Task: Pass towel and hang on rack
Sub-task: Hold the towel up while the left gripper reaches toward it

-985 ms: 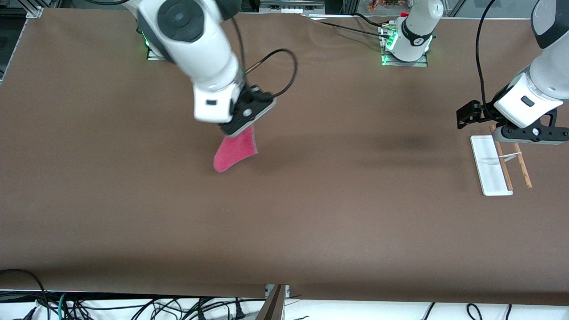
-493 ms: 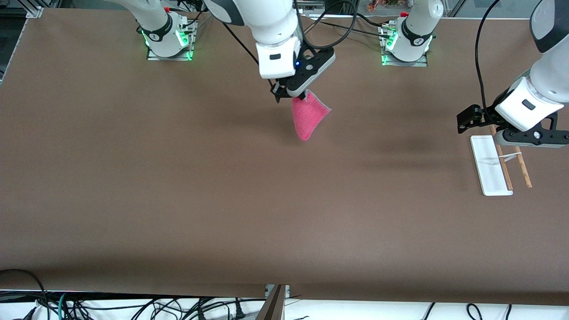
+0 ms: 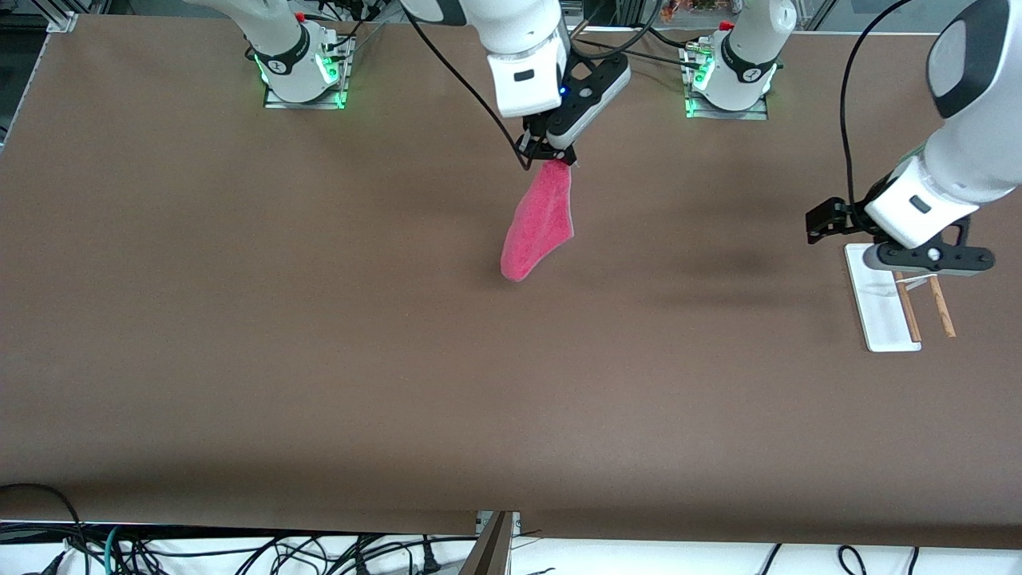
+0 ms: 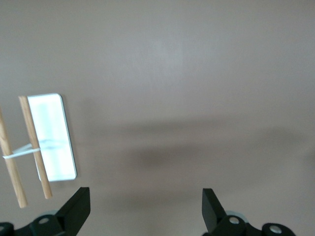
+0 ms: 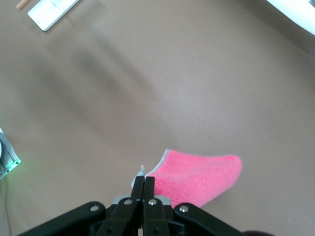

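Note:
The pink towel (image 3: pixel 540 224) hangs from my right gripper (image 3: pixel 549 157), which is shut on its top corner, up in the air over the middle of the table. In the right wrist view the towel (image 5: pixel 199 178) shows pink with a grey trim beside the closed fingers (image 5: pixel 143 187). The rack (image 3: pixel 881 307), with a white base and two wooden rods (image 3: pixel 942 307), stands at the left arm's end of the table. My left gripper (image 3: pixel 918 259) hovers over the rack's end toward the bases, open and empty. The left wrist view shows the rack (image 4: pixel 51 137) and both black fingertips (image 4: pixel 78 209) wide apart.
The brown table (image 3: pixel 319 359) is bare around the towel. Arm bases with green lights (image 3: pixel 299 72) stand along the edge farthest from the front camera. Cables (image 3: pixel 239 551) lie below the edge nearest the front camera. The rack shows small in the right wrist view (image 5: pixel 49 12).
My right gripper has carried the towel from the right arm's half to the table's middle, toward the bases; the towel now hangs a little higher. My left gripper has shifted slightly over the rack.

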`<state>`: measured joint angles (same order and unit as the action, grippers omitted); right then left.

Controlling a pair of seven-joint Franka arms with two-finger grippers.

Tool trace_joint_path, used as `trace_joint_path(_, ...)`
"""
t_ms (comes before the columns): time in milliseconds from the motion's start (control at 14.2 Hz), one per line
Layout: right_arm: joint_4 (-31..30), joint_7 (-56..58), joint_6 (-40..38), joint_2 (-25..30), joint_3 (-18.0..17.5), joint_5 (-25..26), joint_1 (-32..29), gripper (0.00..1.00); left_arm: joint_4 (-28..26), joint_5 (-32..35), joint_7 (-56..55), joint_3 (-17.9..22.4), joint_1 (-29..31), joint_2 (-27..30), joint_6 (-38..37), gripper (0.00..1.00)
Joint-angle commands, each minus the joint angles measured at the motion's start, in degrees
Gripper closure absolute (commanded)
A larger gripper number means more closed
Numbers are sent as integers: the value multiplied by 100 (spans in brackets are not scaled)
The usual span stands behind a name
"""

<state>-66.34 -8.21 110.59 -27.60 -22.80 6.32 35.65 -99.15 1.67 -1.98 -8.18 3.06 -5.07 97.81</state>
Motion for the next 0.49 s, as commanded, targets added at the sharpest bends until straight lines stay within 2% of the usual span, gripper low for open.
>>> trace_joint_path(0,25,-163,216,0,22,185,117,100,-507,-707,119,27,63,-11,307,0)
trace_joint_path(281,25,-163,401,-8,30,185,109,100,-1175,-1992,14,45,151,-73,992,0)
trace_joint_path(422,16,-163,524,-52,22,185,109,100,-1282,-2258,118,45,169,-73,1161,0)
